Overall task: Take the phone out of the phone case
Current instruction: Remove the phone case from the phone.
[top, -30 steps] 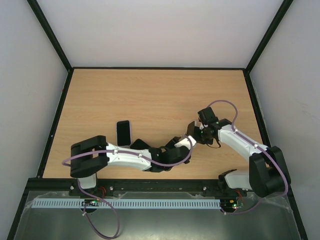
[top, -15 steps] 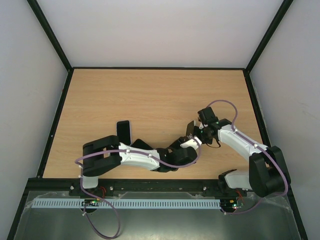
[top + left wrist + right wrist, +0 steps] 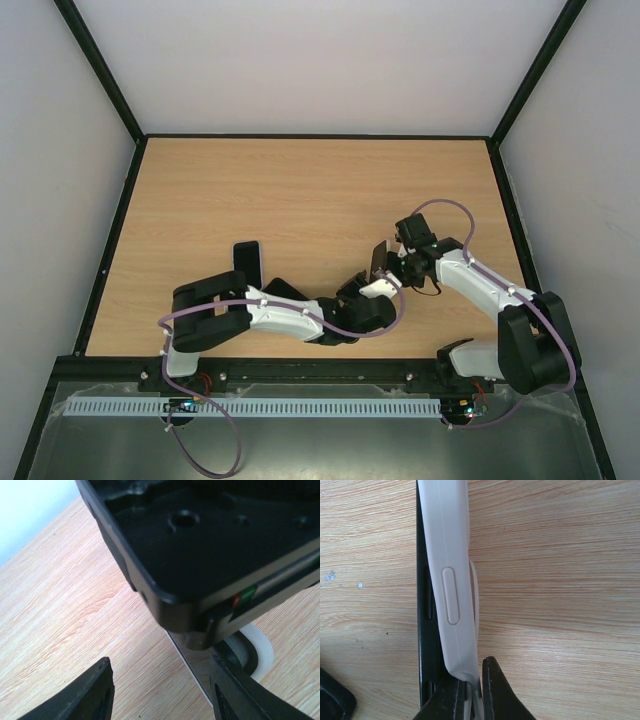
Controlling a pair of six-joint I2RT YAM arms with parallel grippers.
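Swung rightward across the lower part of the top view, the left arm brings the left gripper (image 3: 161,680), jaws half apart and empty, beside the phone (image 3: 422,605). Mid-frame, the right gripper (image 3: 474,682) pinches the case (image 3: 452,580) rim. The phone looks partly out of the case, so pulling it free remains.

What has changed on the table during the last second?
The left arm's rear joint swung right, toward the middle; the left gripper stayed open beside the phone case. The right gripper kept its pinch on the case rim. The spare black phone did not move.
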